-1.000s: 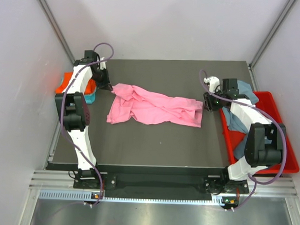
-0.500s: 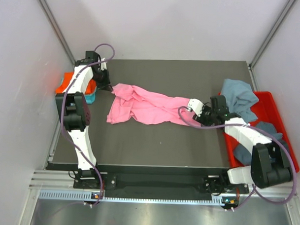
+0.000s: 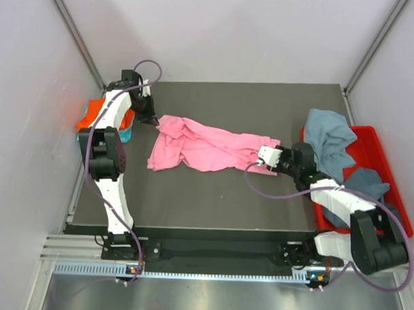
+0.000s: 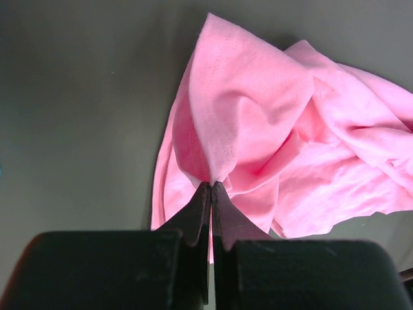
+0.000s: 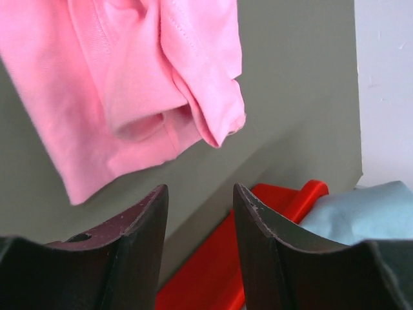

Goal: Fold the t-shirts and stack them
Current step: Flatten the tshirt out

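Observation:
A large pink t-shirt (image 3: 207, 149) lies crumpled across the middle of the dark table. My left gripper (image 3: 154, 120) is at its far left corner, shut on a pinch of pink cloth (image 4: 222, 129) that rises in a peak from the fingertips (image 4: 211, 185). My right gripper (image 3: 280, 152) hangs low at the shirt's right edge, open and empty (image 5: 200, 188); the pink sleeve hem (image 5: 213, 123) lies just beyond its fingers. A grey-blue t-shirt (image 3: 330, 135) drapes over the bin's far corner and a dark slate one (image 3: 366, 181) lies inside. Orange (image 3: 96, 114) and teal (image 3: 126, 134) t-shirts sit at the left edge.
The red plastic bin (image 3: 374, 144) stands along the table's right side, its corner (image 5: 213, 271) showing between my right fingers. Plain walls close in on both sides and the back. The right arm's cable loops over the table near the shirt's hem.
My right arm has turned its wrist and shifted a little at the pink shirt's right edge. The left gripper still pinches its corner.

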{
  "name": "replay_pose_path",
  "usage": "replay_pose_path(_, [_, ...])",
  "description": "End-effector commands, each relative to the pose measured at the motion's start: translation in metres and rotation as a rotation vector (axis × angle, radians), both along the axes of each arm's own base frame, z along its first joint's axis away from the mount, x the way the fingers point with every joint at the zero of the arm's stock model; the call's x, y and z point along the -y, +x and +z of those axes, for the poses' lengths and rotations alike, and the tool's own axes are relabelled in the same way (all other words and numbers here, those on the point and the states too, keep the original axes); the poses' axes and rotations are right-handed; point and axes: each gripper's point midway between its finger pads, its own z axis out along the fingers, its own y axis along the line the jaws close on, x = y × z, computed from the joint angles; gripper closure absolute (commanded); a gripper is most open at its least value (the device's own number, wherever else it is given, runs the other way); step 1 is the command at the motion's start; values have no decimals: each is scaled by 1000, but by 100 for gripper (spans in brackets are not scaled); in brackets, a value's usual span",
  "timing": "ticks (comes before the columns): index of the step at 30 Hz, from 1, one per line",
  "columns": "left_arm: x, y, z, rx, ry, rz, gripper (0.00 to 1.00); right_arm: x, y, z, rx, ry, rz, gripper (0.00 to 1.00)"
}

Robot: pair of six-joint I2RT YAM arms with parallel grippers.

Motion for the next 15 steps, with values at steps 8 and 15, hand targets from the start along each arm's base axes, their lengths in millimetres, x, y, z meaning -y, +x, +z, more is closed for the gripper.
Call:
replay_pose_path(8, [-1,4,27,86,31,1,100,-24,55,25,118,28,20,66])
replay_pose_path(15, [-1,4,24,79,28,2,100,-28,72,39,158,64,-16,85])
